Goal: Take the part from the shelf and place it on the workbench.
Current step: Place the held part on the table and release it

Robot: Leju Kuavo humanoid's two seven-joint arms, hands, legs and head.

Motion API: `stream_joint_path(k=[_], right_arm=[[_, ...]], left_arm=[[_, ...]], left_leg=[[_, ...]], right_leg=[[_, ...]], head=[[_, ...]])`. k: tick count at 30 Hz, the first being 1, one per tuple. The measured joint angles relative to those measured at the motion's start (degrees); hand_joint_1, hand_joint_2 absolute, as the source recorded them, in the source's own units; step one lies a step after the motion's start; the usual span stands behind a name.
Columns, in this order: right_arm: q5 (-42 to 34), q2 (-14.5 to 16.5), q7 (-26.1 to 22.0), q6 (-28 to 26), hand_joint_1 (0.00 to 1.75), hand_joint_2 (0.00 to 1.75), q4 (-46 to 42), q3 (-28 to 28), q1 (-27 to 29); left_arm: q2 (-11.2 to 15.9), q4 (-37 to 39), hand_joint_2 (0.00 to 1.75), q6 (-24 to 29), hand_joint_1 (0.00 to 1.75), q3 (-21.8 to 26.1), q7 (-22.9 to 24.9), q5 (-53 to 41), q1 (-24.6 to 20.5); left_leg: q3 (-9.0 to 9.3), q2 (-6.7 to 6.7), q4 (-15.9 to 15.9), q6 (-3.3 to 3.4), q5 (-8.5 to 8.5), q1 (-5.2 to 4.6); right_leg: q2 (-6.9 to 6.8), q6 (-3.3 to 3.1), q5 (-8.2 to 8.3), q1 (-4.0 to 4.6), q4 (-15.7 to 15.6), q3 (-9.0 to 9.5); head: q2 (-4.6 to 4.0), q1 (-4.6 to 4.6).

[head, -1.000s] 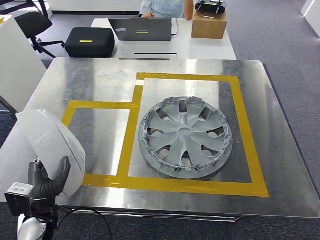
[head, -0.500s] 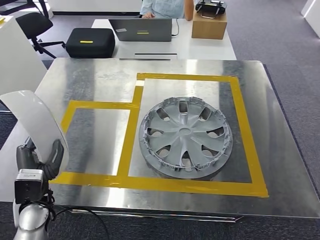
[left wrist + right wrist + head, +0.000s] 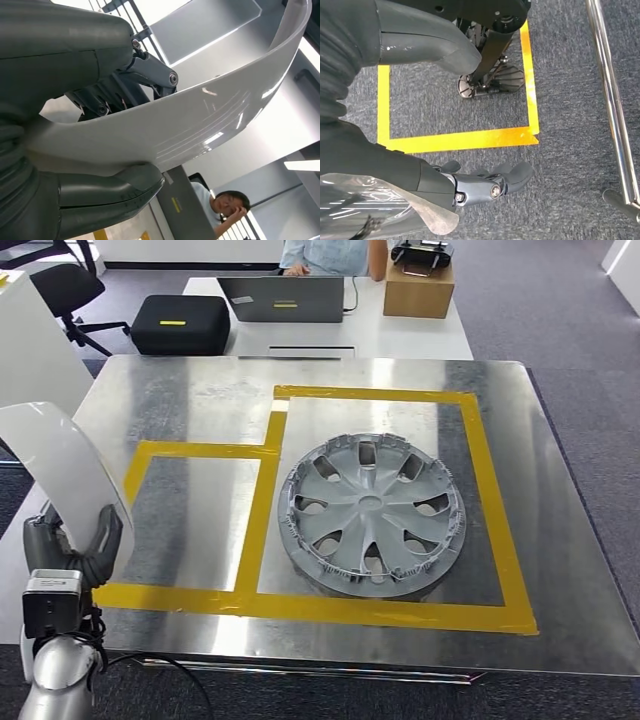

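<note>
On a steel workbench (image 3: 189, 390) marked with yellow tape (image 3: 260, 510), a hubcap (image 3: 371, 512) lies flat while the left hand (image 3: 75, 555) grips a curved white part (image 3: 56, 465) at the near-left corner, just beside the smaller taped bay to its right.

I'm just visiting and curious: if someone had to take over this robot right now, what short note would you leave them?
Left hand: holds the curved white part at the workbench's near-left corner, not yet set down.
Right hand: hangs over the carpeted floor, fingers loosely extended, gripping nothing.
Workbench: a silver wheel cover lies in the large yellow-taped box; the smaller taped box beside it is bare.
Done: part fetched.
Left: lower it onto the bench, probably there, and let go.
</note>
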Motion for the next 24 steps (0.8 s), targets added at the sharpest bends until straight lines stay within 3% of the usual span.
stream_joint_path(k=[9,18,24], right_arm=[[2.88,0.00,-0.30,-1.72,0.00,1.75,0.13,-0.01,-0.29],[6.42,-1.16,-1.85,-2.79,0.00,1.75,2.54,-0.01,-1.59],[6.85,-1.80,-2.02,-3.23,0.00,1.75,3.81,-0.01,-1.86]], left_arm=[[1.17,2.73,1.75,-1.11,1.75,0.15,6.78,-2.42,-2.15],[2.81,17.94,1.75,-2.44,1.75,1.92,11.05,-5.45,-11.44],[3.11,22.91,1.75,-2.17,1.75,2.25,11.15,-5.99,-14.20]], left_leg=[[-0.01,0.00,0.00,-0.01,0.01,0.01],[-0.02,0.00,0.00,-0.04,0.12,0.01],[-0.04,0.00,0.01,-0.04,0.12,0.00]], right_leg=[[0.00,0.00,0.00,-0.01,0.00,-0.01],[0.01,-0.02,0.15,0.00,0.01,-0.03],[0.01,-0.02,0.15,0.00,0.01,-0.05]], head=[[0.00,-0.01],[0.00,-0.01],[0.00,0.00]])
